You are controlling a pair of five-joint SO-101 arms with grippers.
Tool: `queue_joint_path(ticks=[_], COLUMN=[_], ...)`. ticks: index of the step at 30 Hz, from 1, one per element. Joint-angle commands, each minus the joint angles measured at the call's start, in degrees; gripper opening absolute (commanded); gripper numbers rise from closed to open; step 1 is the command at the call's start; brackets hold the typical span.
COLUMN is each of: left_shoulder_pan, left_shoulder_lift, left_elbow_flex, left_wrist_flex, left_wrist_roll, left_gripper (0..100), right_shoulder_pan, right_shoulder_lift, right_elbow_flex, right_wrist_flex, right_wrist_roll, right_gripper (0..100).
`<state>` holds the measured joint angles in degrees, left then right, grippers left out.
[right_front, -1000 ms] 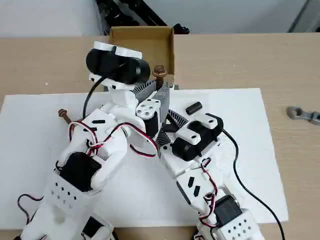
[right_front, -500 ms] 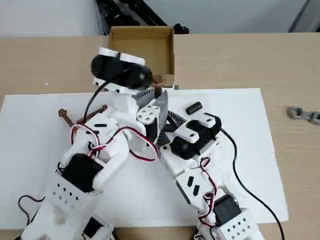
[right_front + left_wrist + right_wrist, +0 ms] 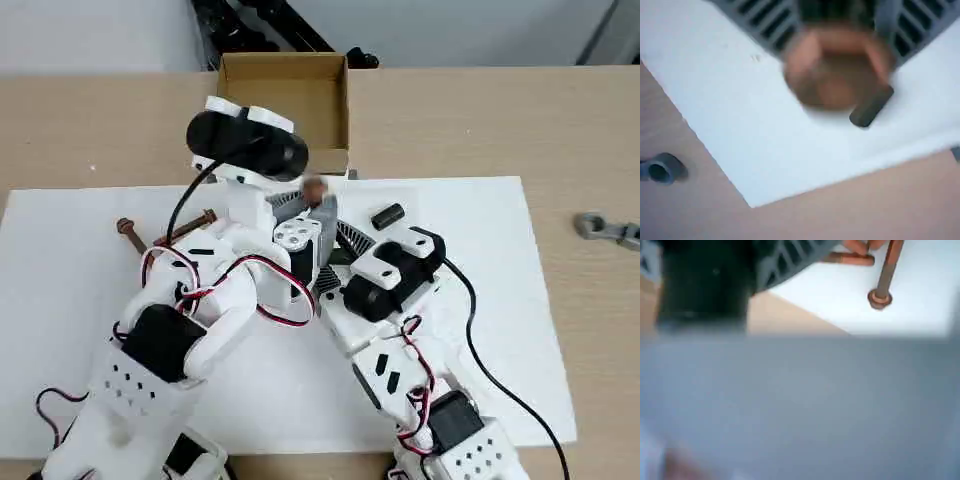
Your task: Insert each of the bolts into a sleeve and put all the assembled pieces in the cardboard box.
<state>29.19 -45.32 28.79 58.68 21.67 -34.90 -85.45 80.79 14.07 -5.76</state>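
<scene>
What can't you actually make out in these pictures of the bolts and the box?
Rusty brown bolt head: blurred in the left wrist view; its shaft is hidden by a white arm in the high view.
Brown cardboard box: floor partly covered by an arm's black motor, high view.
Right wrist view: a grey blur near the lens cannot be identified.

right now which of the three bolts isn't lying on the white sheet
The bolt by the box, held up in the left claw. The other two bolts lie flat on the sheet.
</scene>
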Motion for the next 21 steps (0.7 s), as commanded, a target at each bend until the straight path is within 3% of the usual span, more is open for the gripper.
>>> queue_joint_path(ticks=[1,9,13,21], left_shoulder_pan=[0.18,-0.62,-6.07,-19.87], left_shoulder_lift=[-0.26,-0.53,-0.79,-0.88], left_elbow_flex=[-5.85,-10.68,-14.37,-18.95], left_wrist_flex=[4.22,10.99,11.87,17.41], left_wrist_roll=[1.67,0.53,-8.0,-19.96], left_gripper=[16,18,18,0], right_shoulder_pan=[-0.13,-0.04,1.1,6.73], right_shoulder_lift=[-0.92,2.51,11.12,37.14], right_elbow_flex=[-2.81,-8.0,-15.91,-37.01], right_wrist_flex=[-1.71,1.45,2.51,2.77], right_wrist_roll=[-0.35,-0.44,-0.35,-0.53], right_gripper=[0.6,0.3,0.3,0.2])
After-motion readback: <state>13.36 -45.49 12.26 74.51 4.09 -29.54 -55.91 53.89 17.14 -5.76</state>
